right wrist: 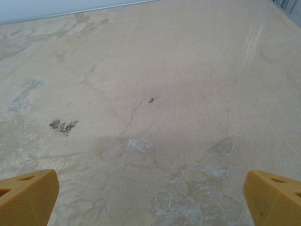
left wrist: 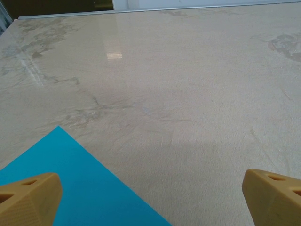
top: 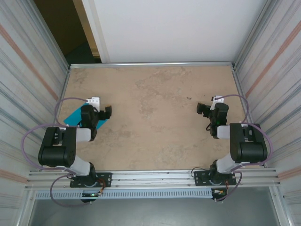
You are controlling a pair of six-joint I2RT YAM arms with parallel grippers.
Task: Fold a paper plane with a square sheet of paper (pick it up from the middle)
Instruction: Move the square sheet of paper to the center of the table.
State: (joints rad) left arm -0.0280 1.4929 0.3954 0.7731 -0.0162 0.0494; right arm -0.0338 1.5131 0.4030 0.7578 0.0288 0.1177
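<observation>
Top external: left gripper (top: 106, 113) hangs over the table (top: 155, 94) with its jaws apart and nothing between them. The square sheet of paper (top: 73, 117) lies flat behind and beneath that wrist, partly hidden by the arm. Right gripper (top: 202, 109) is well apart from the sheet, also open and empty.

Left wrist: the teal sheet sits low and to one side of the gripper, one corner pointing ahead and its edge passing under one jaw; bare table lies ahead.

Right wrist: jaws wide, bare stained table between and beyond them.

Judgement: opening step, sheet unfolded and no pick-up made. The next move calls for drawing the left gripper back and sideways over the sheet's middle, then lowering to pinch it.
</observation>
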